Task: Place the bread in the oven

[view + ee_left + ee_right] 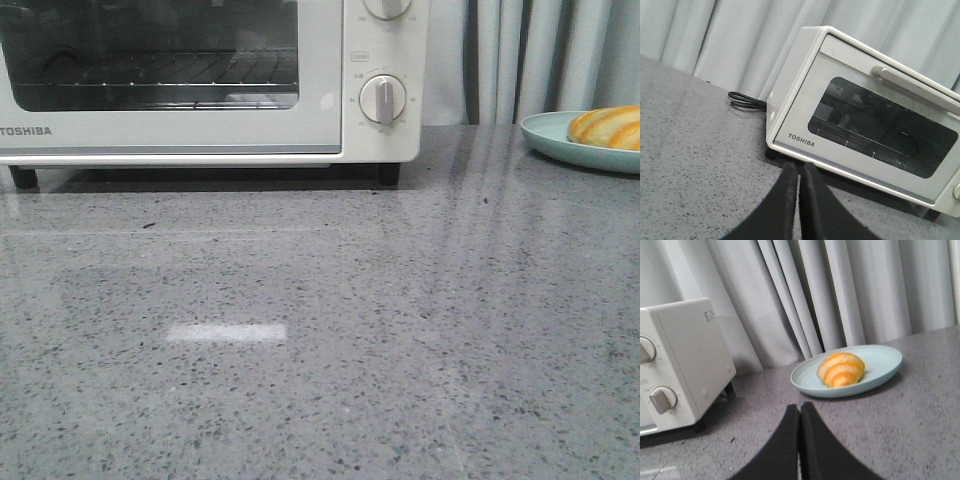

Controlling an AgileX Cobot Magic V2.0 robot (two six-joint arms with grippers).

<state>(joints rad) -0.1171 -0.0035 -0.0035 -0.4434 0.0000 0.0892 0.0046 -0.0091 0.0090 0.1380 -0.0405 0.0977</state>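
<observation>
The cream-white oven (200,80) stands at the back left of the grey table, its glass door closed; it also shows in the left wrist view as the oven (865,115) and partly in the right wrist view as the oven (680,360). The golden-orange striped bread (608,126) lies on a pale teal plate (550,135) at the back right, seen closer as the bread (841,369) on the plate (880,365). My left gripper (798,167) is shut and empty, a short way before the oven's lower left corner. My right gripper (800,410) is shut and empty, short of the plate. Neither gripper shows in the front view.
A black power cord (745,101) lies coiled behind the oven's left side. Pale curtains (540,60) hang behind the table. The oven's round dials (383,98) sit on its right panel. Grey speckled tabletop (320,340) spreads in front.
</observation>
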